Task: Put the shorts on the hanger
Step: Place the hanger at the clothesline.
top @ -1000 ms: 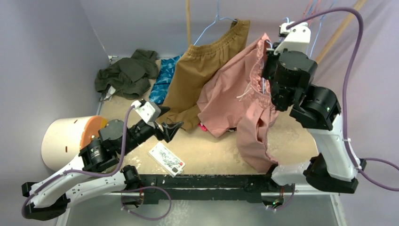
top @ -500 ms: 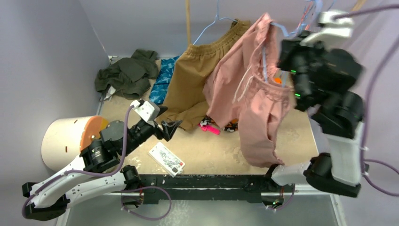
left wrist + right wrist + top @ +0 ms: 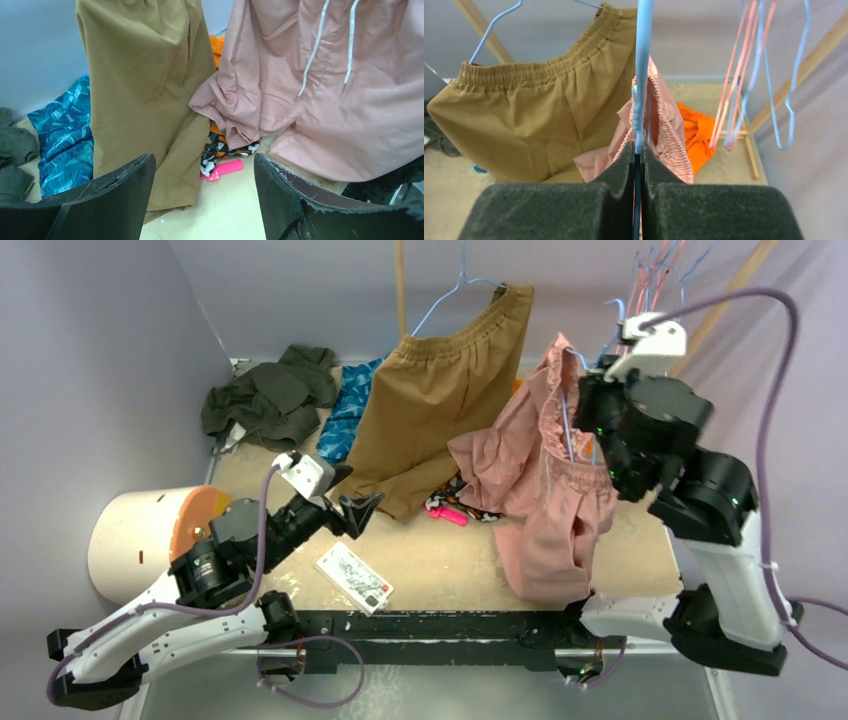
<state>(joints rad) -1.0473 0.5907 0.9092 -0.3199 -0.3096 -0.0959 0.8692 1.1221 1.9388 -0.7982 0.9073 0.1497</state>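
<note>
nearest us, at lower left of the top view, the left gripper (image 3: 355, 512) is held high over the table (image 3: 440, 560), jaws wide apart with nothing between them. it sits where it sat a second ago. its own camera looks between the two dark fingers at the shorts (image 3: 310, 100), whose pink cloth and white drawstring fill the upper right of that frame. right of centre in the top view the shorts hang in a bunched drape, their lower edge near the table's front. half a second ago the right arm held them high toward the upper right corner. now it has dropped back and the cloth sags lower. the right gripper (image 3: 638, 150) is clamped on the blue wire of the hanger (image 3: 642, 75), and the gathered waistband shows on both sides of that wire just beyond the pads. we judge the shorts are on the hanger, though unevenly. farther back hang the tan-brown shorts (image 3: 440, 410) and, at upper right, the pink wire hangers (image 3: 660, 265).
</note>
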